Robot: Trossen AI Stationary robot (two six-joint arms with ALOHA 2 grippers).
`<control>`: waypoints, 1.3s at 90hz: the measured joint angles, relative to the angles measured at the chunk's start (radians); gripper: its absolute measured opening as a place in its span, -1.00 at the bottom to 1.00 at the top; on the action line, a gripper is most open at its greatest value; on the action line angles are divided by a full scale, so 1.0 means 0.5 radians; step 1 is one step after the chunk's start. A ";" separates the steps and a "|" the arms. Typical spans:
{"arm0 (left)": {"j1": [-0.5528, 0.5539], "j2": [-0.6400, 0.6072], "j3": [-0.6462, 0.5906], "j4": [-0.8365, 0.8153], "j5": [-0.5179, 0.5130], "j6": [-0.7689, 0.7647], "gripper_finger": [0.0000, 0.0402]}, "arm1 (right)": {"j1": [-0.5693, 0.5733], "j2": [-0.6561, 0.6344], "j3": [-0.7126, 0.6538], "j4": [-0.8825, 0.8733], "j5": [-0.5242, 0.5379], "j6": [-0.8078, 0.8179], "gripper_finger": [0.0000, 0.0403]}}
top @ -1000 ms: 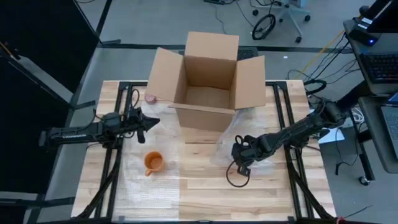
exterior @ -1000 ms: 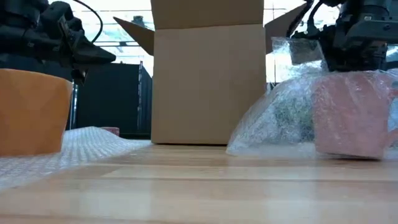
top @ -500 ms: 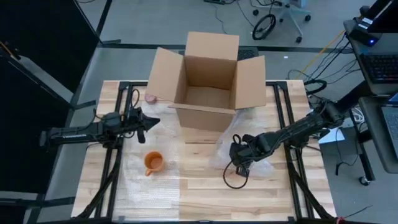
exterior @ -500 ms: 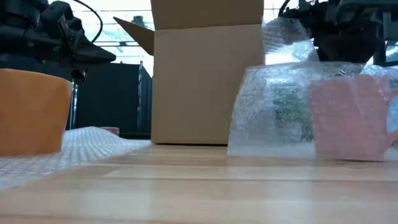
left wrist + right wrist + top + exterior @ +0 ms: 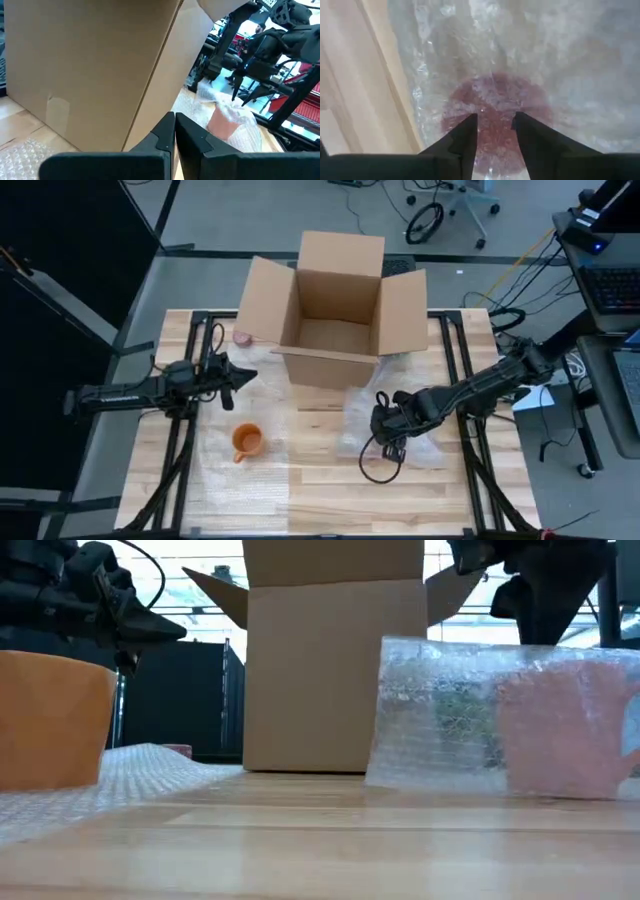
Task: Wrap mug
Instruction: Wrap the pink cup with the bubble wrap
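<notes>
Overhead view first: the right gripper [image 5: 388, 423] hangs over a pink ceramic mug covered by clear bubble wrap [image 5: 352, 412], on the wooden counter [image 5: 320, 490] just in front of the open brown cardboard box [image 5: 333, 310]. Well apart, the left gripper [image 5: 238, 378] waits near the box's left corner, with an orange ceramic mug [image 5: 246, 442] standing on a second flat sheet of bubble wrap [image 5: 235, 480] below it. A small pink object [image 5: 241, 338] lies beyond that gripper, against the box flap; what it is cannot be told.

Level with the counter, the pink mug [image 5: 562, 735] stands upright beneath the right gripper, the wrap draped over it and spreading toward the box [image 5: 333, 665]. The orange mug [image 5: 52, 718] sits near the middle of its sheet.

From the left wrist, that gripper's fingers [image 5: 187, 134] are pressed together with nothing between them; the box wall [image 5: 90, 65] is just beside them and the wrapped mug [image 5: 226, 120] farther off.

From the right wrist, the fingers [image 5: 464, 140] are spread a little, empty, directly above the mug's pink shape [image 5: 497, 117] under the wrap.
</notes>
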 joint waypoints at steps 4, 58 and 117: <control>0.000 0.000 0.000 0.000 0.000 0.000 -1.00 | 0.000 -0.001 0.029 -0.073 0.001 0.032 -0.34; 0.001 0.000 0.000 -0.002 0.010 0.003 -1.00 | -0.043 -0.008 -0.340 0.026 0.165 0.253 0.35; 0.000 0.000 -0.001 -0.005 0.010 0.002 -1.00 | -0.056 -0.003 -0.637 0.440 0.128 0.361 0.31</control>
